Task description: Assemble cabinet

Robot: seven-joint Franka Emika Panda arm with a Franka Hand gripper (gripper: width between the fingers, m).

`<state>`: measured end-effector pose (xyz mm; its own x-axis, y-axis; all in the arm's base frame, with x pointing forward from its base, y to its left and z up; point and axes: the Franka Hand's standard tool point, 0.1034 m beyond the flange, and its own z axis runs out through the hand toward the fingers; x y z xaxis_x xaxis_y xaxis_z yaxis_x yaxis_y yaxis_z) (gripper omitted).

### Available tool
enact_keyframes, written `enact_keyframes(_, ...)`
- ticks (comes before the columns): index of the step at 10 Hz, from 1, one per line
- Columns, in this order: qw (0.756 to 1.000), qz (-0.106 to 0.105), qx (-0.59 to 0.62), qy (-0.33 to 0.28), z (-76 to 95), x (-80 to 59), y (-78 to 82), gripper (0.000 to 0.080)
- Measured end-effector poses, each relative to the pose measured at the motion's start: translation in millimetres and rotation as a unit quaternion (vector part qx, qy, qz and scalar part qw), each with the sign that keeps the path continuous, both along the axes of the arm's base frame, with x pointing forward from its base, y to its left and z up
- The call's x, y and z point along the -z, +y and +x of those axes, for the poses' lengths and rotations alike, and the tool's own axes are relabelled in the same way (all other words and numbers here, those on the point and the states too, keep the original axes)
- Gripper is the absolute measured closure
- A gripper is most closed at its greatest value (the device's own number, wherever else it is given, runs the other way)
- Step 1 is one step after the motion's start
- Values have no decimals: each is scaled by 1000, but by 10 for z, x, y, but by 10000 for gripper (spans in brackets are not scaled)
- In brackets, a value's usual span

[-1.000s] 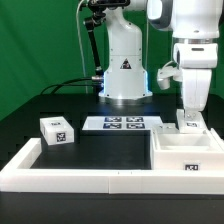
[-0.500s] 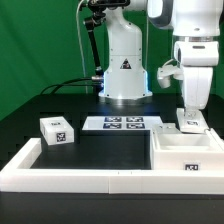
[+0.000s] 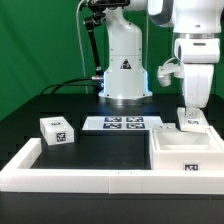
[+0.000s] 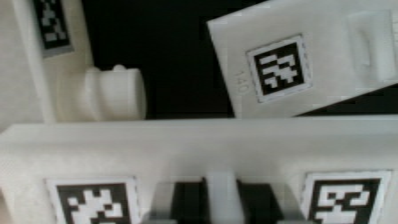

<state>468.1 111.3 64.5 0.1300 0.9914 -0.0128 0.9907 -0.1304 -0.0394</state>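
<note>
Cabinet body (image 3: pixel 188 158): open-top white box, upright, at front corner on exterior view's right, w/ one tag on its front face. It sits on the black table (image 3: pixel 100 148), tucked inside the white border rails (image 3: pixel 90 172) that run along the front and the exterior view's left.

Right block (image 3: pixel 192 123): small, white, tagged, just behind the body's rear wall; can't tell if they touch. Gripper (image 3: pixel 190 112) is straight down on this block, pointing vertical. Fingertips are at the block's top, and the fingers are closed on it, so it grips the block.

Left block (image 3: pixel 57 129): same kind, tag facing front, alone on exterior view's left, well apart from body. Marker board (image 3: pixel 120 124) lies flat btwn the two blocks, toward the back. Arm base (image 3: pixel 124 65) stands behind the board.

Wrist view, close and blurry: a wide white part w/ two tags (image 4: pixel 196 150) fills the near field; beyond it a tilted tagged panel (image 4: pixel 285 65) and a white knobbed piece (image 4: pixel 111 88), black table btwn them. Fingers not clearly made out here.
</note>
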Motion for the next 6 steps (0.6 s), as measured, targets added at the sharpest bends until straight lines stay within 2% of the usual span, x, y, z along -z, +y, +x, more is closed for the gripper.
enact_keyframes(3, 1000, 1, -2, 3, -13, 42, -1, 729)
enact_keyframes(6, 1000, 8, -9, -4, 194, 89, -14, 729)
